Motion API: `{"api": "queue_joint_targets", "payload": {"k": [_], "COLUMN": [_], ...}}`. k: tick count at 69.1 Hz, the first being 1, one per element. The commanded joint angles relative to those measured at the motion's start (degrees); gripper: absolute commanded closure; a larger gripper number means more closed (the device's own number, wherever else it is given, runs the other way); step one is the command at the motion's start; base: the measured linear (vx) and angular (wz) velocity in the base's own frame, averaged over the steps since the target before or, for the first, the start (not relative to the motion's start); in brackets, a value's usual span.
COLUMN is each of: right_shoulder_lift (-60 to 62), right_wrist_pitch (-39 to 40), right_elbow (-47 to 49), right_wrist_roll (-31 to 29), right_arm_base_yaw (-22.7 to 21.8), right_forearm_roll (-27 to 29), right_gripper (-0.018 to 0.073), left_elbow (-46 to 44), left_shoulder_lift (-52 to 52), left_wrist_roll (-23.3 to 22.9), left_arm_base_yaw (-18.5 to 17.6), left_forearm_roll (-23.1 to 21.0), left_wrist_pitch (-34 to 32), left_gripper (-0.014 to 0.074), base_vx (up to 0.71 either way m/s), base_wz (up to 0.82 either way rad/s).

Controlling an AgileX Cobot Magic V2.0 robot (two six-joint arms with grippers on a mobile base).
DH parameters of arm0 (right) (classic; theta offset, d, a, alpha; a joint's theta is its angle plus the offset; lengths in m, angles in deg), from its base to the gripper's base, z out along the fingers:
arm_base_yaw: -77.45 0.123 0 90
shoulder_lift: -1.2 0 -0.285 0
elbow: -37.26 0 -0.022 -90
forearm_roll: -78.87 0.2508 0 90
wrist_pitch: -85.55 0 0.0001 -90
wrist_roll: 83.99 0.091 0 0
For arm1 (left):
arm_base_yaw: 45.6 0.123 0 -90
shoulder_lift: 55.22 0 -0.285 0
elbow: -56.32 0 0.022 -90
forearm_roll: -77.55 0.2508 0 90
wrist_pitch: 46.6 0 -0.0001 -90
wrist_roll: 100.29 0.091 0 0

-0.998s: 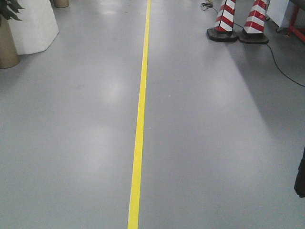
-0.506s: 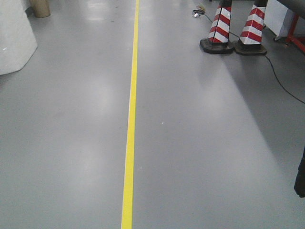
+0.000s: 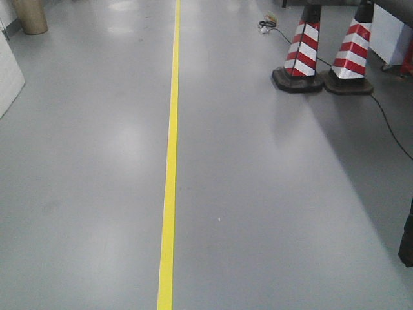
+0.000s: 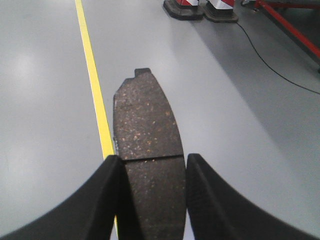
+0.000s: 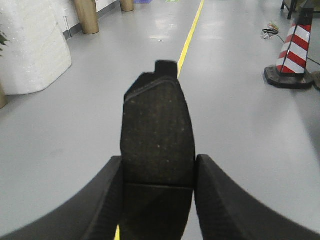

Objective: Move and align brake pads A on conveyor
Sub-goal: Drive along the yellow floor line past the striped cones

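My left gripper (image 4: 152, 157) is shut on a dark-grey brake pad (image 4: 145, 120), held flat and pointing forward above the grey floor; its groove runs across just at the fingertips. My right gripper (image 5: 158, 157) is shut on a second brake pad (image 5: 157, 120) in the same way, with a small tab at its far end. Neither gripper shows in the front view. The conveyor's belt is out of view.
A yellow floor line (image 3: 169, 161) runs straight ahead. Two red-and-white cones (image 3: 302, 55) (image 3: 350, 58) stand at the far right with a black cable (image 3: 387, 123) trailing past them. A red frame bar (image 4: 290, 30) lies at the right. A white bulky object (image 5: 30, 47) stands at the left.
The front view has advanced along the yellow line. The cones have come nearer and lower in the frame, and the white object and plant have slid out on the left.
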Motion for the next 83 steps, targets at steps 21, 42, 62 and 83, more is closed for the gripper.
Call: {"api": "queue_joint_targets", "payload": {"k": [21,42,62,83], "right_shoulder_lift": [-0.31,-0.31,-0.31,-0.31], "right_wrist_pitch": [6.12,6.12,6.12,6.05], "right_elbow": [1.63,1.63,1.63,1.63], "right_wrist_roll": [-0.46,-0.46,-0.46,-0.46], "right_arm_base_yaw": [-0.16,-0.16,-0.16,-0.16], "right_forearm_roll": [-0.45,-0.45,-0.45,-0.39], "right_gripper": [0.0564,0.0564,0.0564,0.0564], "left_elbow": [-1.61,-1.61,-1.61,-1.61], "left_shoulder_lift": [0.39,0.39,0.39,0.39], "left_wrist_roll": [-0.35,-0.35,-0.35,-0.35], "left_arm_base_yaw": [-0.2,-0.2,-0.2,-0.2], "left_forearm_roll": [0.24,0.24,0.24,0.24], "left_wrist_pitch": [-5.33,-5.33,-5.25,-5.3], "left_gripper": [0.0603,0.0603,0.0603,0.0603], "base_vx": [0.87,0.85,0.85,0.83], "base_wz": [0.07,-0.05,-0.11,-0.06]}}
